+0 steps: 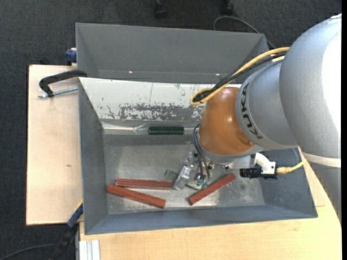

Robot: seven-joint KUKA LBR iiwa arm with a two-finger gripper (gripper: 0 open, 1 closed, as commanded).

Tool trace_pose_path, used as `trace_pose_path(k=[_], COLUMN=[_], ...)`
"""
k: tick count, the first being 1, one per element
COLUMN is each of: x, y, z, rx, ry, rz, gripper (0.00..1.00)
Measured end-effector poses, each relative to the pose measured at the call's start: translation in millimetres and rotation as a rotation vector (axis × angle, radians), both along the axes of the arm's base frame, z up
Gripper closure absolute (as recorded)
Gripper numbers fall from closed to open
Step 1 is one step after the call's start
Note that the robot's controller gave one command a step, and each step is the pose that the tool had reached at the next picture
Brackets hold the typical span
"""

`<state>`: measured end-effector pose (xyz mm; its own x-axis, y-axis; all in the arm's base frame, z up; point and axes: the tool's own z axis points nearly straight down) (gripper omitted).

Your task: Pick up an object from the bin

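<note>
dark carpet surrounds the grey metal bin (90, 161), with a dark green bar (166, 129) along its back wall. in front of that bar the hand (190, 179) is low over the bin floor, wide or narrow i cannot tell, between a level reddish stick (143, 183) and a tilted reddish stick (211, 189); a third reddish stick (135, 196) lies further front-left of the bar

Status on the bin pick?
Gripper low near bin floor. Nearest: slanted red-brown stick beside it, two more sticks toward view's left. Dark green bar at back wall, out of the way.
</note>
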<state>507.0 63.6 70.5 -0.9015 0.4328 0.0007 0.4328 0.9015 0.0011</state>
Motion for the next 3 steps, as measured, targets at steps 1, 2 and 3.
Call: trace_pose_path(k=[1,2,3], x=[1.4,3.1,4.9], y=[0.4,0.9,1.3], z=[18.2,61.5,97.3], rx=[0.0,0.0,0.0], ry=[-0.006,-0.008,-0.008], rz=[0.001,0.002,0.003], gripper=[1.0,1.0,1.0])
